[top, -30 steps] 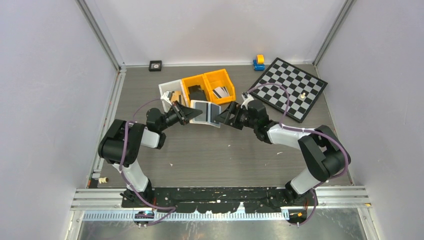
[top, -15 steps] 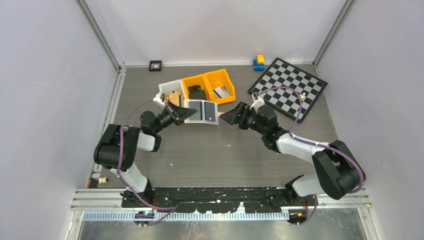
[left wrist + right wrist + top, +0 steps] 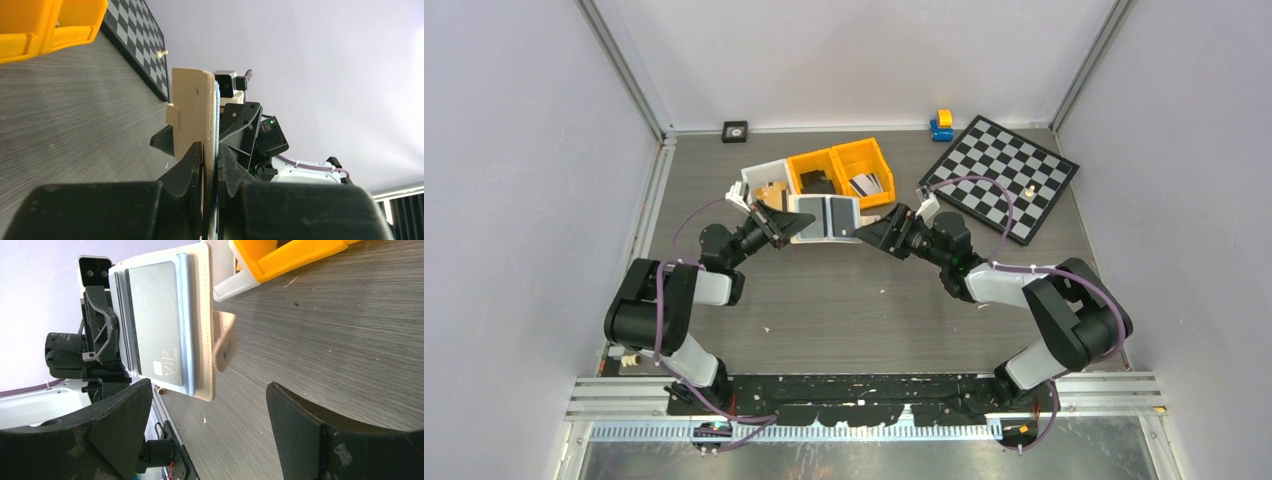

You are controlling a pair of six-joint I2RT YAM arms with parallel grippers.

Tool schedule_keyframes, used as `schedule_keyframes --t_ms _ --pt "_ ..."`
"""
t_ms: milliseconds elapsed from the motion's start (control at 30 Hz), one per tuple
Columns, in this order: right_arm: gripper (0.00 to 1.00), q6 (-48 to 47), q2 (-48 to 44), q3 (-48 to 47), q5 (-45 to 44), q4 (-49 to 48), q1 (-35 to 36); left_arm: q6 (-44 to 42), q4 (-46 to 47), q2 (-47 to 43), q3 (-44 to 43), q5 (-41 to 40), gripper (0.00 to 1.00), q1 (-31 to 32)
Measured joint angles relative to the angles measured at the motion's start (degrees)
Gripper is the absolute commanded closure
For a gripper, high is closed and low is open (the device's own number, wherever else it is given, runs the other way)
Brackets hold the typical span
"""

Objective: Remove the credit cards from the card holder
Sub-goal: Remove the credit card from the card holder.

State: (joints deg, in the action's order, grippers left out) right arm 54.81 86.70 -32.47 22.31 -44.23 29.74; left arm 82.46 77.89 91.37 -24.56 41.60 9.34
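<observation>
The beige card holder point(image 3: 825, 218) hangs open above the table, just in front of the bins. My left gripper point(image 3: 784, 224) is shut on its left flap, and the left wrist view shows the jaws pinching the tan edge point(image 3: 192, 112). In the right wrist view a grey credit card point(image 3: 156, 325) marked VIP sits in the holder's point(image 3: 204, 310) see-through pocket. My right gripper point(image 3: 874, 232) stands open right of the holder, its jaws point(image 3: 207, 390) wide and holding nothing. Another striped card point(image 3: 865, 184) lies in the right orange bin.
Two orange bins point(image 3: 852, 156) and a white bin point(image 3: 757, 177) stand behind the holder. A chessboard point(image 3: 1004, 178) lies at the back right, with a small blue and yellow toy point(image 3: 941, 124) beside it. A small black square point(image 3: 735, 130) sits by the back wall.
The left arm has carried the open holder back and left toward the bins. The right gripper stayed near the holder's right edge and now faces it, open.
</observation>
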Motion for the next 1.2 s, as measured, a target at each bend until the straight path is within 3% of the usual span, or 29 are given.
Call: schedule_keyframes --t_ms 400,700,1200 --pt "0.12 3.8 2.0 0.0 4.8 -9.2 1.7 -0.2 0.1 -0.1 -0.4 0.9 1.00 2.5" --pt "0.29 4.5 3.1 0.0 6.1 -11.6 1.8 -0.5 0.3 -2.3 -1.2 1.6 1.00 3.8" --pt "0.36 0.9 -4.2 3.5 1.8 -10.1 1.8 -0.6 0.4 -2.4 -1.4 1.5 1.00 3.8"
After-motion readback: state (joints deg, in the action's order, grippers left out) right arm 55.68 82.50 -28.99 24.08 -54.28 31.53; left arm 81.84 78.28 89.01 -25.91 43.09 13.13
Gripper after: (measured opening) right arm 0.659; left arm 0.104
